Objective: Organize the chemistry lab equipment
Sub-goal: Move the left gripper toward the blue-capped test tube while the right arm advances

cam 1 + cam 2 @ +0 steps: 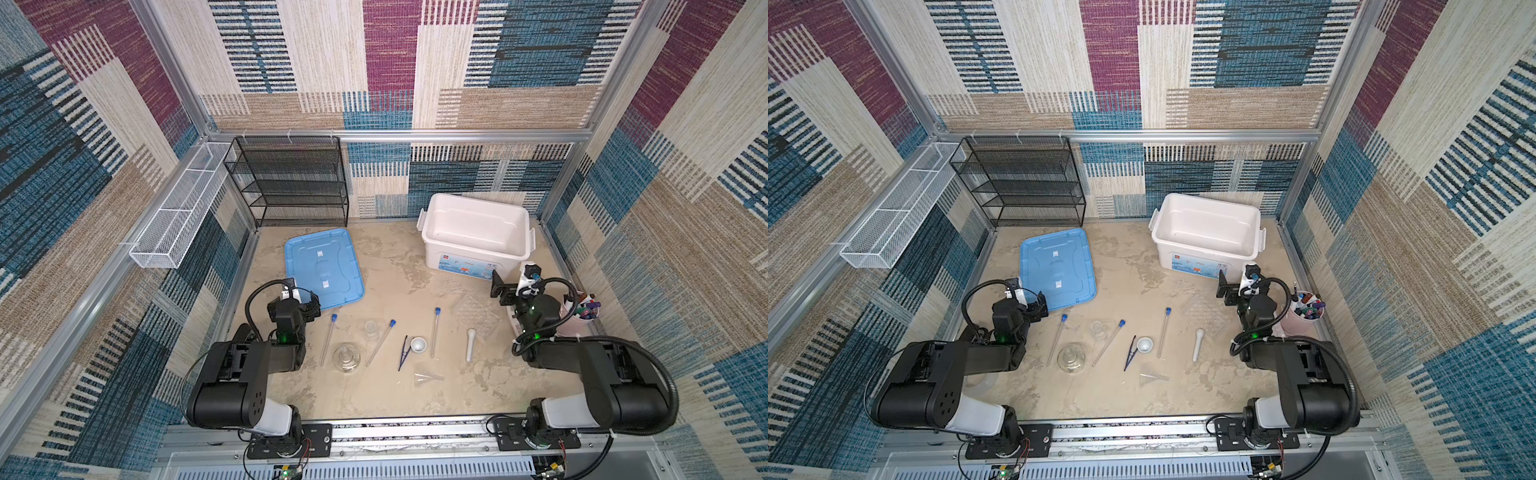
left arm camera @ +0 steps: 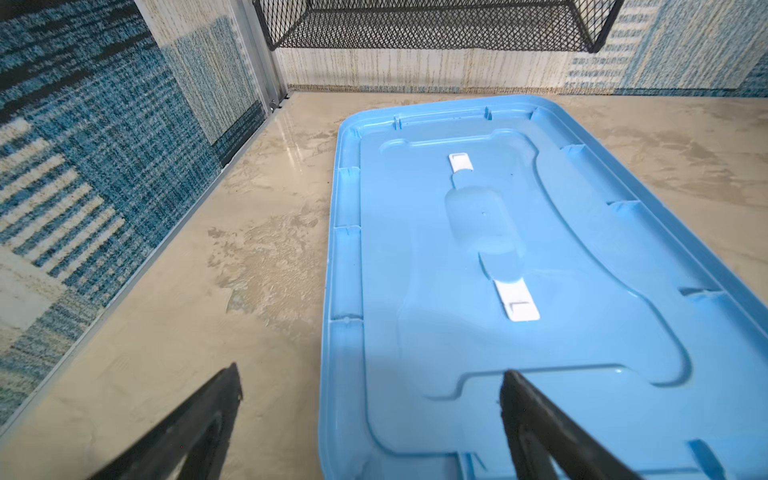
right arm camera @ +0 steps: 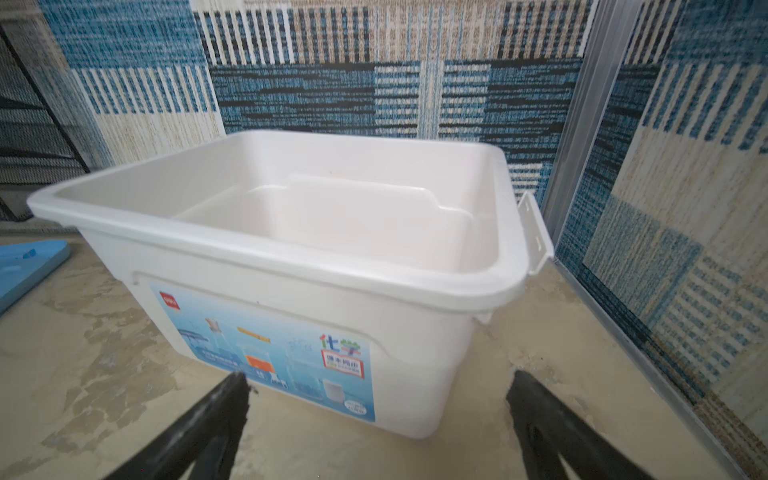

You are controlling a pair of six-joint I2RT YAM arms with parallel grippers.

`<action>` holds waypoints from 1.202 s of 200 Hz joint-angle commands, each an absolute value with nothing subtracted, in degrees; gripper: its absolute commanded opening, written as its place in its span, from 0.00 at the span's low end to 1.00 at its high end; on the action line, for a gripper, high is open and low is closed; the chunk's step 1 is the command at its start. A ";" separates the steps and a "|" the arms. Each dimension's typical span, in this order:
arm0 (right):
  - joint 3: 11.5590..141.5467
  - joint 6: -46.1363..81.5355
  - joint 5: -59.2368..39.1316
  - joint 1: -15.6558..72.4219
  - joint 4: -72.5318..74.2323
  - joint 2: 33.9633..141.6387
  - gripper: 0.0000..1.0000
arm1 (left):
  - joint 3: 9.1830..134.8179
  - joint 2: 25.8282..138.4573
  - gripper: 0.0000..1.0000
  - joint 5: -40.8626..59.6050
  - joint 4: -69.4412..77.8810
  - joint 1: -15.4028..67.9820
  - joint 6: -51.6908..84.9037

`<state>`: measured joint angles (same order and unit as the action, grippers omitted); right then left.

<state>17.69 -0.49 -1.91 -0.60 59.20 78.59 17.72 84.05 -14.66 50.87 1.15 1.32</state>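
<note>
Top views give me the whole table (image 1: 395, 399). The white bin (image 1: 432, 239) stands back right, and the blue lid (image 1: 320, 266) lies flat to its left. Only here do I see the equipment, spread between the arms: clear plastic rack (image 1: 476, 316) by the right arm, flask (image 1: 346, 357), three test tubes (image 1: 328, 338) (image 1: 380, 341) (image 1: 435, 332), pestle (image 1: 470, 345), tweezers (image 1: 403, 353) just beside the mortar (image 1: 418, 344), funnel (image 1: 426, 377), and beaker (image 1: 371, 329).

Left wrist view shows the left gripper (image 2: 372, 372) spread wide, holding nothing, straddling the lid's edge. Right wrist view shows the right gripper (image 3: 376, 376) equally wide and empty, facing the bin's labelled wall.
</note>
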 commanded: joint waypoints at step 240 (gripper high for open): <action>22.91 15.60 -16.79 10.12 20.52 60.13 0.74 | 35.95 43.25 0.79 -21.15 -14.51 38.69 16.76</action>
